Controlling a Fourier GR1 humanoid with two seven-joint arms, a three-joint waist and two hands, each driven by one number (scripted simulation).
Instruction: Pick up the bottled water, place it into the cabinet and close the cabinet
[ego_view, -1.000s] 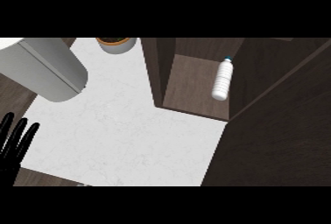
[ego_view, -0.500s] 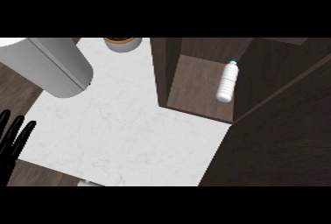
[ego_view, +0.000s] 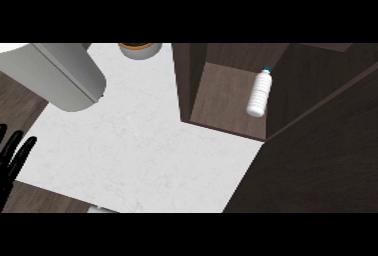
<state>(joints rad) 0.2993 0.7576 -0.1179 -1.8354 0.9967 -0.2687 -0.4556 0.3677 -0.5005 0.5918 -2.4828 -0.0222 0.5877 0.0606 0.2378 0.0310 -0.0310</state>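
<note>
Since the bottle already lies inside the cabinet, the placing step looks done, and closing is judged to be what remains.

Bottled water: the bottled water lies on its side on the shelf floor of the cabinet, upper right of the frame, cap toward the top, close against the cabinet's right inner wall; no hand touches it.

Cabinet: open toward the viewer, its interior plainly visible; the dark panel running diagonally at the right may be its door, but that cannot be told for sure.

Left hand: the left hand shows at the left edge, lower half of the frame, fingers straight and spread, holding nothing, resting well apart from the cabinet.

Right hand: out of view entirely, so its state is unknown.

Counter: the white counter fills the middle of the frame.

Hard to make out: a grey rounded object at upper left and a round orange-rimmed vessel at the top edge are both cut off; neither can be identified.
</note>
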